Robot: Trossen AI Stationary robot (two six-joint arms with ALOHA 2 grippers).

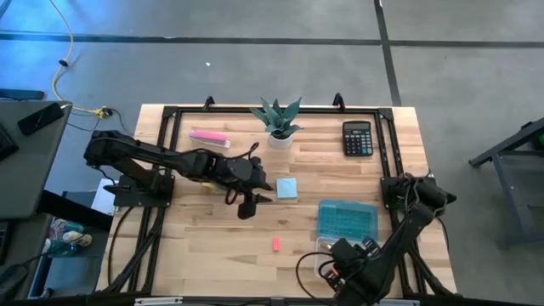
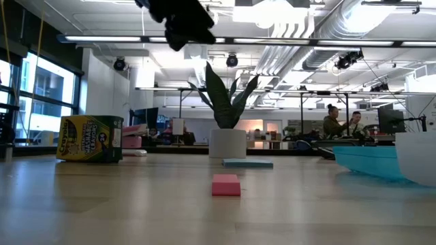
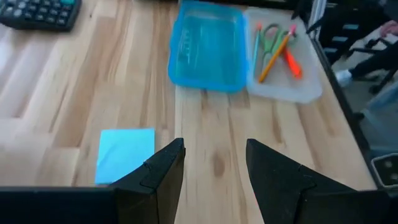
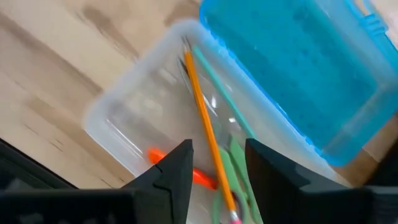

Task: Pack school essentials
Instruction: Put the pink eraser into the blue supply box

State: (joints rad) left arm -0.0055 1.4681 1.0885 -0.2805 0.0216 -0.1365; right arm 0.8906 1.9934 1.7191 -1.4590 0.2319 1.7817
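Arms: 2, dark, jointed, matte black housings, mounted on black frame bases.
Left gripper (image 3: pixel 211 177): black, angular, wedge-shaped jaws.
Right gripper (image 4: pixel 214 180): same black, tapered jaws.
Cables: black, looped beside right arm.

The left pincer (image 3: pixel 214 168) hangs above the wooden surface (image 3: pixel 74 93) with its two dark fingers (image 3: pixel 163 174) apart and nothing between them. A light blue square notepad (image 3: pixel 126 153) lies flat just beside one finger. Farther off, a blue lid (image 3: pixel 207 46) sits against a clear tray (image 3: pixel 298 87) holding green-handled scissors (image 3: pixel 272 38), an orange pencil (image 3: pixel 273 57) and an orange-red pen (image 3: pixel 292 63) (a thin greenish pencil (image 3: pixel 255 42) too). A black calculator (image 3: pixel 40 12) occupies one corner.
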